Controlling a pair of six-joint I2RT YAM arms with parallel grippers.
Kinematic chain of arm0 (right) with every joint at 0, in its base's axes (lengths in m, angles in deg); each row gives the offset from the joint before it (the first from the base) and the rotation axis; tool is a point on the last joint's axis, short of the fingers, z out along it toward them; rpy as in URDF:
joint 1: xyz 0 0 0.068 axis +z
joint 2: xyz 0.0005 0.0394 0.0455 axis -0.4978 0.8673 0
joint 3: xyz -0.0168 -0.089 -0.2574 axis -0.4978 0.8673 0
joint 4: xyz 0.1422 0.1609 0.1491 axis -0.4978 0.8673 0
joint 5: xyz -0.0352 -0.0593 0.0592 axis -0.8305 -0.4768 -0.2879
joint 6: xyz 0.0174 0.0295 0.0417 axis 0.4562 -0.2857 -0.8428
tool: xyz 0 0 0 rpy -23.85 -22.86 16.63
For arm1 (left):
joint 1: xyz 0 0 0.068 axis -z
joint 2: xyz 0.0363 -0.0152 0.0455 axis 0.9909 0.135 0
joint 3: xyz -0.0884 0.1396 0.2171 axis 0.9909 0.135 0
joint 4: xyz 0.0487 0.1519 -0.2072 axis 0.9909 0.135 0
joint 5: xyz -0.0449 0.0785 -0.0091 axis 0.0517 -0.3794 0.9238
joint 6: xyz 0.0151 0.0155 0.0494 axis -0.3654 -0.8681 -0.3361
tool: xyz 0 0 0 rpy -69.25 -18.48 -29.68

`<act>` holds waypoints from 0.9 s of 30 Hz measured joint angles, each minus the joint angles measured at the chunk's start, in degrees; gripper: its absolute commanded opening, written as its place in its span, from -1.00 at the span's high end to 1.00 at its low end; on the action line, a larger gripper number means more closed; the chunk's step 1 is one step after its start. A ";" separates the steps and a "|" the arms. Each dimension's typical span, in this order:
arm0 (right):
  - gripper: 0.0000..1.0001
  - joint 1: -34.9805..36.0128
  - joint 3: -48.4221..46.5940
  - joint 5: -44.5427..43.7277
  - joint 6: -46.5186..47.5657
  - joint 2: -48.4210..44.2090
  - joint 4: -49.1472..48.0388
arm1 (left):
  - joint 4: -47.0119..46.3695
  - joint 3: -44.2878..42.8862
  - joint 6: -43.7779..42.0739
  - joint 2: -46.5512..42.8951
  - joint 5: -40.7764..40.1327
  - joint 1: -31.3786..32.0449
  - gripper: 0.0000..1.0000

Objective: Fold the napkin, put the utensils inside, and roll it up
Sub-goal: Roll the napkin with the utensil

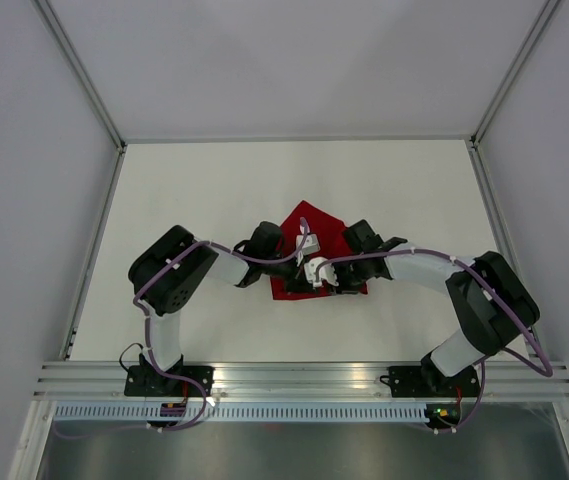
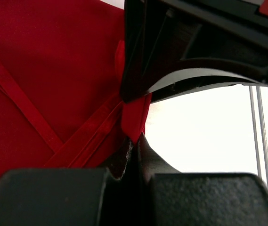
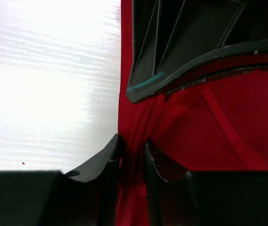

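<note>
Overhead camera looks down at an angle; both wrist cameras closely share napkin.

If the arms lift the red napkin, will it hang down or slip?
Probably limp: the napkin bunches into soft pleats where the right gripper pinches it. Its smooth surface suggests it may slide from a light grip. It looks thin, so likely light; the left gripper holds only a narrow fold.

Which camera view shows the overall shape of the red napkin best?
The top external view: the napkin appears there almost whole, partly under both arms. Each wrist view shows only creased cloth pinched in the left hand or right hand.
</note>
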 measured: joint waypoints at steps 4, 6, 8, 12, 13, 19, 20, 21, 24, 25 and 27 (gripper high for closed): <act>0.51 0.00 -1.18 0.00 -0.81 1.03 1.09 | -0.74 0.33 0.66 0.00 -0.24 -0.09 0.61; 0.58 -0.02 -1.84 0.02 -1.20 1.55 1.55 | -2.03 0.92 1.42 -0.04 -0.28 -0.09 0.54; 0.67 -0.02 -2.64 0.11 -1.64 2.19 2.32 | -3.82 1.95 2.54 -0.39 -0.70 -0.09 0.42; 0.68 -0.04 -5.95 0.85 -2.19 4.90 4.98 | -7.21 4.90 4.39 -2.03 -2.84 -0.09 0.37; 0.69 -0.11 -6.95 1.14 -2.29 5.75 5.73 | -7.87 5.62 4.79 -2.54 -3.48 -0.09 0.35; 0.71 -0.17 -11.61 3.65 -1.44 9.62 10.60 | -12.17 9.51 8.11 -4.90 -9.09 -0.76 0.26; 0.72 -0.22 -12.07 4.09 -1.33 10.05 11.02 | -12.87 10.32 8.76 -5.38 -10.12 -0.83 0.24; 0.72 -0.24 -12.26 4.46 -1.20 10.27 11.19 | -13.66 11.21 9.35 -5.97 -11.13 -0.83 0.24; 0.73 -0.28 -12.26 5.11 -1.57 10.40 11.19 | -16.09 13.70 10.36 -7.65 -13.70 -0.79 0.20; 0.72 -0.48 -12.26 5.31 -2.19 10.47 11.15 | -17.18 14.40 10.40 -8.09 -14.58 -0.76 0.20; 0.73 -1.01 -12.26 5.68 -3.72 10.62 11.21 | -19.56 15.78 10.38 -8.68 -16.52 -0.63 0.19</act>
